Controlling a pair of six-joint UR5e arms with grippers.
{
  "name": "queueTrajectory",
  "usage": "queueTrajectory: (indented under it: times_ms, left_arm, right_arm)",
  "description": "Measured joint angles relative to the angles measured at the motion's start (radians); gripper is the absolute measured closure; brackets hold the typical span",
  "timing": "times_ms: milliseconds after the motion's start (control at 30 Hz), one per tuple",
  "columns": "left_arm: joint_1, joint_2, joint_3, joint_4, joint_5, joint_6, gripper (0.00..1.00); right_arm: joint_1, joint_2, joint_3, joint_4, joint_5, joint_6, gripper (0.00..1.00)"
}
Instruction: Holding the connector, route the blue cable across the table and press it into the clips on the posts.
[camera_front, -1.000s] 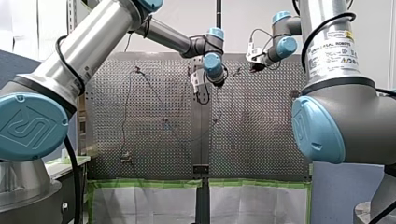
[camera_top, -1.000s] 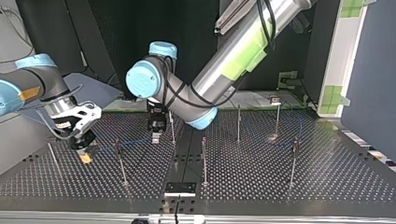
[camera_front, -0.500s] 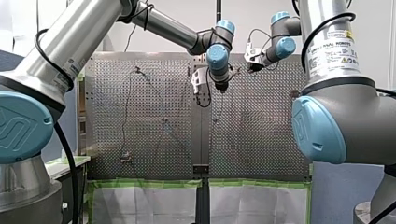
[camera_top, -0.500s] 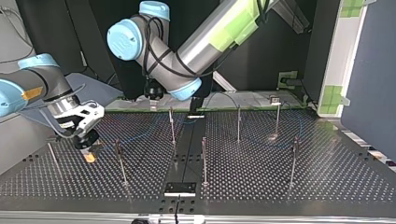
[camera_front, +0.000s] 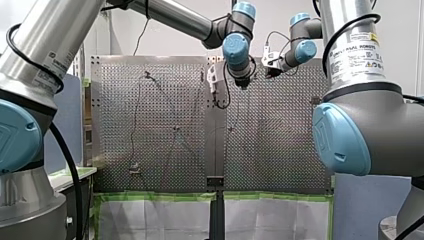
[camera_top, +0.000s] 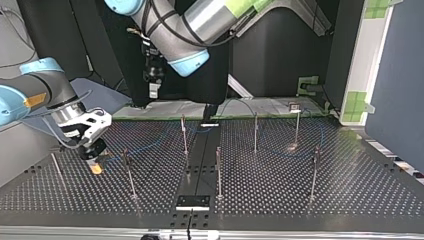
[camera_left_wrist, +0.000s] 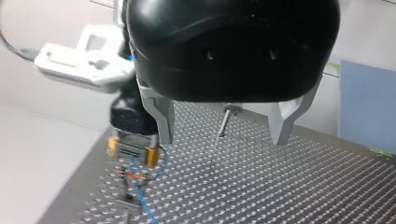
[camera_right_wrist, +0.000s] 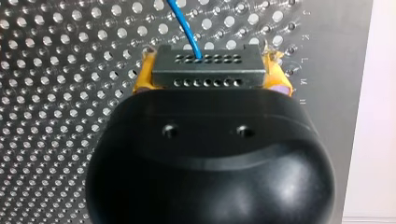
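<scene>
Risen above the table (camera_top: 350, 190), my left jaws are spread; my right jaws pinch the connector (camera_right_wrist: 208, 70); tugging could unclip the blue cable (camera_right_wrist: 184, 23).

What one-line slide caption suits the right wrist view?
Yellow-padded jaws clamp the connector, its blue cable leading over the perforated table.

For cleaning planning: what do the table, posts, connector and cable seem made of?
The table looks like bare metal sheet, satin grey, with regular punched holes and glints. The posts look like thin metal rods, catching light. The connector seems matte dark-grey plastic, possibly metal, with rows of small holes. The blue cable looks smooth and plastic-sheathed.
</scene>
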Motion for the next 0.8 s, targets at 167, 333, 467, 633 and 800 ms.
queueTrajectory:
  times_ms: [167,333,467,633,800]
  left_arm:
    - [0.005,0.053,-0.053,0.053,-0.048,0.038,0.0]
    - [0.019,0.106,-0.106,0.107,-0.099,0.068,0.0]
    - [0.037,0.144,-0.144,0.145,-0.102,0.072,0.0]
    - [0.054,0.185,-0.185,0.185,-0.069,0.066,0.0]
    - [0.059,0.229,-0.229,0.229,-0.043,0.071,0.0]
  right_arm:
    - [0.001,0.0,0.0,0.001,0.001,0.001,1.0]
    - [0.002,0.0,0.0,0.0,0.0,0.001,1.0]
    - [0.003,0.001,0.0,0.001,-0.002,0.002,1.0]
    - [0.007,0.001,0.002,0.002,-0.002,0.002,1.0]
    - [0.012,0.001,0.003,0.003,-0.002,0.002,1.0]
